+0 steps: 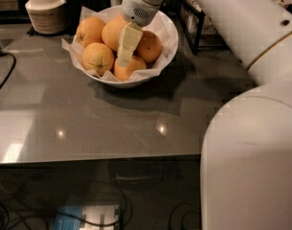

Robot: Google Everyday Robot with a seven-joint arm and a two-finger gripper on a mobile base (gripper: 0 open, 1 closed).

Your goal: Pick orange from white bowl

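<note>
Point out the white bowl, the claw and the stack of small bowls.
white bowl [168, 30]: camera view, right side wall.
claw [123, 60]: camera view, its tip, low inside the white bowl.
stack of small bowls [45, 20]: camera view, side of the stack.
</note>
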